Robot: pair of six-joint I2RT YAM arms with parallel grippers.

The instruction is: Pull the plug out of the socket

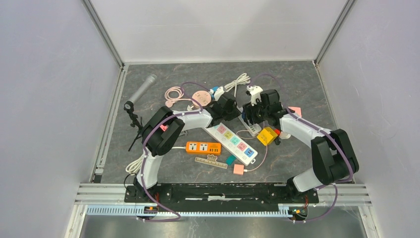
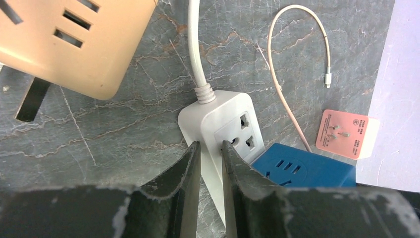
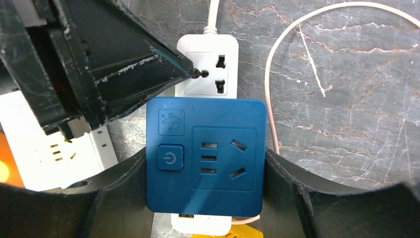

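Blue plug [image 3: 205,148] seated in white socket strip [image 3: 208,54], near table centre in top view, covering strip's middle (one bare outlet pair shows at plug's 12 o'clock). Left gripper [image 2: 210,145]: jaws almost together, slim gap, tips pressed on strip at 9 o'clock edge of bare outlets. Right gripper [image 3: 205,166]: fingers clamped against plug's 9 and 3 o'clock sides. Pink cable [image 3: 266,89] loops at strip's 3 o'clock; pink adapter [image 2: 346,134] lies just past it, apart.

Grey marbled table [image 1: 297,84]: white socket [image 2: 213,116], microphone [image 1: 143,89], orange power strip [image 1: 203,147], ruler [image 1: 210,162], pink adapter [image 1: 238,169], coiled pink cable [image 1: 174,92].
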